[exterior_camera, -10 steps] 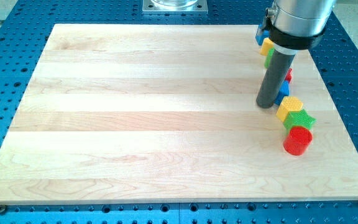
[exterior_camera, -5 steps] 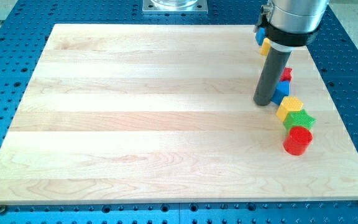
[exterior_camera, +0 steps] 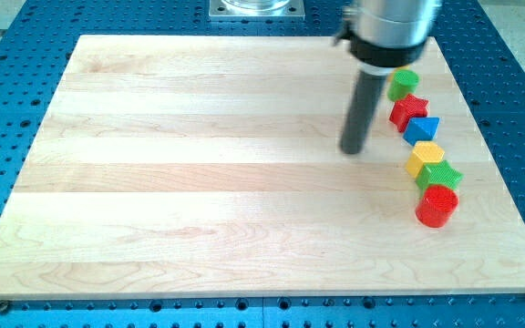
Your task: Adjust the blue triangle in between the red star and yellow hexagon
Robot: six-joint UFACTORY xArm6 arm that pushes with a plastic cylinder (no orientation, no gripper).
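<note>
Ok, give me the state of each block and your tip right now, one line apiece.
my tip: on the board, apart from the blocks, to the view's left of the blue triangle
green cylinder: upper part of the column
red star: just below it
blue triangle: between red star and yellow hexagon
yellow hexagon: against the green star
green star: touching the red cylinder
red cylinder: upright, bottom of the column

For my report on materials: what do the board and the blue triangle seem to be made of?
The board looks like pale wood with a smooth matte finish: parallel planks and faint grain show. The blue triangle is probably plastic, perhaps 3D-printed: saturated uniform colour, finely ridged surface. My tip stands apart, toward the view's left.
</note>
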